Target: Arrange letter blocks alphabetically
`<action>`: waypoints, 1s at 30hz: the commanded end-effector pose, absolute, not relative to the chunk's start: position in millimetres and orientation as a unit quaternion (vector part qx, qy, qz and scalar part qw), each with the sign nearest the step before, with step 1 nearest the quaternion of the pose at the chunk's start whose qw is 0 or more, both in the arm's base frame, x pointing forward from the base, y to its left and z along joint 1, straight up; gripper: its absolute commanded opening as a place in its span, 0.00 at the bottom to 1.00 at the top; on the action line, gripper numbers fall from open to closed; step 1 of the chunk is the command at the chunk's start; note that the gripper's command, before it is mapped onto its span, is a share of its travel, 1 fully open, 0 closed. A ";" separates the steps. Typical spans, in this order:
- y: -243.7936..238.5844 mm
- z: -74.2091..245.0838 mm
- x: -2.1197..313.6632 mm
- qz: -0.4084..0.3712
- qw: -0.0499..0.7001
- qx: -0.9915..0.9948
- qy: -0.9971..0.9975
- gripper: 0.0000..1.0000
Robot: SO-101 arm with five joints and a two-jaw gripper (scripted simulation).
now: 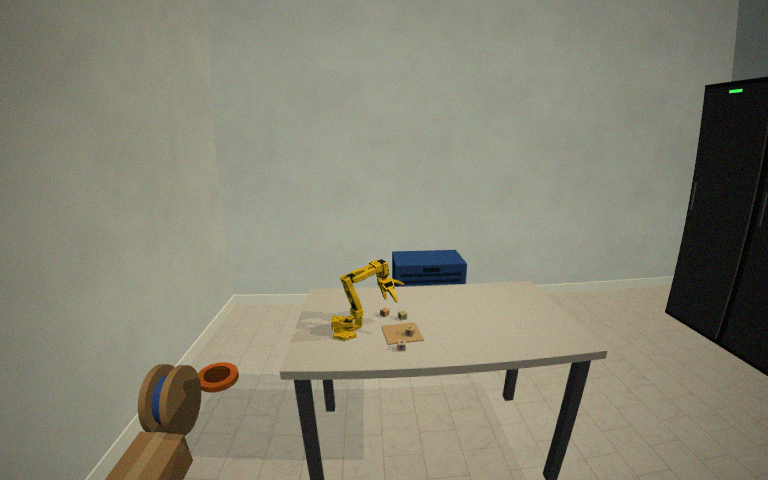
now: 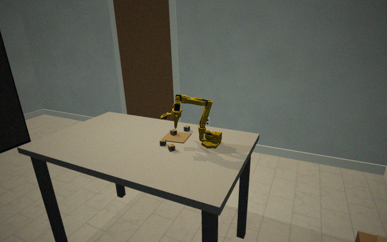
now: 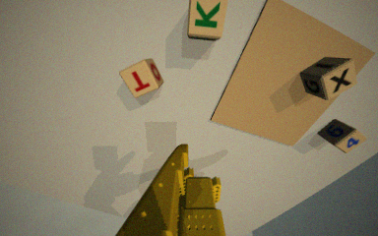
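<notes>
Top view: the table [image 1: 509, 333] fills the middle of the room, its far legs partly hidden behind the top. On its left part stands the yellow arm [image 1: 351, 294], bent over with the tool [image 1: 389, 289] hanging in the air above the blocks, its jaws partly apart and nothing between them. Right of the arm's foot lies the tan mat [image 1: 396, 336], flat; in the wrist view its top corner is cut off by the frame edge. The X block [image 3: 329, 78] sits on the mat. The K block [image 3: 207, 18] lies off the mat, its upper part cut off in the wrist view. The T block [image 3: 141, 78] lies just beside it, also on bare table. The 4 block [image 3: 343, 136] rests off the mat near its edge. From the two room views the letters are too small to read.
</notes>
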State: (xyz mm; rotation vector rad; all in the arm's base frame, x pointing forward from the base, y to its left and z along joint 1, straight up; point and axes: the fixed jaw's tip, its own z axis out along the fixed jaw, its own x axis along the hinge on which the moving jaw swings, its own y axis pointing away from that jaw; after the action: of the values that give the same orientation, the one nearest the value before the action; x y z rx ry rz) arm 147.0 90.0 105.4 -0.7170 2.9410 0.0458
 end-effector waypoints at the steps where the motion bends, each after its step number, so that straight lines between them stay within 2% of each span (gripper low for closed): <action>1: 122.1 110.4 146.3 0.026 0.070 -0.294 0.953 0.51; 13: 161.3 93.0 126.9 0.014 0.027 -0.378 0.925 0.36; 30: 164.4 91.3 124.7 0.013 0.024 -0.385 0.923 0.35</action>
State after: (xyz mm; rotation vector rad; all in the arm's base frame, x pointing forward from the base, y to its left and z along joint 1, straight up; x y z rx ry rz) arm 118.3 153.7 72.9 -1.2328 2.9566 -0.0538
